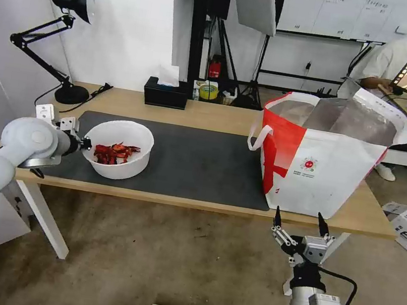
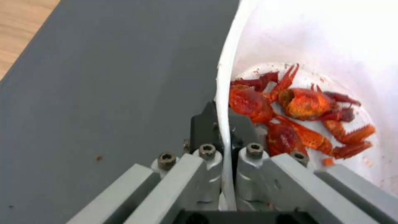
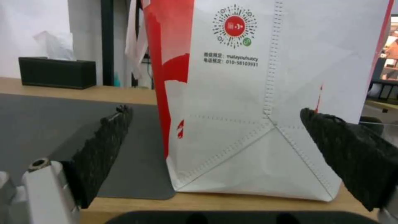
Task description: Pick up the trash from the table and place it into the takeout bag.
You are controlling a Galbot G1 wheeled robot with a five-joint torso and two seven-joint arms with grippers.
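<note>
head view, going left to right: black desk lamp (image 1: 69, 41) at the far left of the table (image 1: 209, 115), then the left gripper (image 1: 84, 144) clamped on the left rim of the white bowl (image 1: 118, 149), one finger inside and one outside. bowl sits on the left part of the dark mat (image 1: 196, 164) with red crayfish scraps (image 2: 298, 118) in the bottom. black tissue box (image 1: 166, 93) at the far edge. takeout bag (image 1: 323, 155) stands upright on the right end, mouth open. right gripper (image 1: 301, 222) hangs just off the near edge below the bag, fingers spread wide, holding nothing.
</note>
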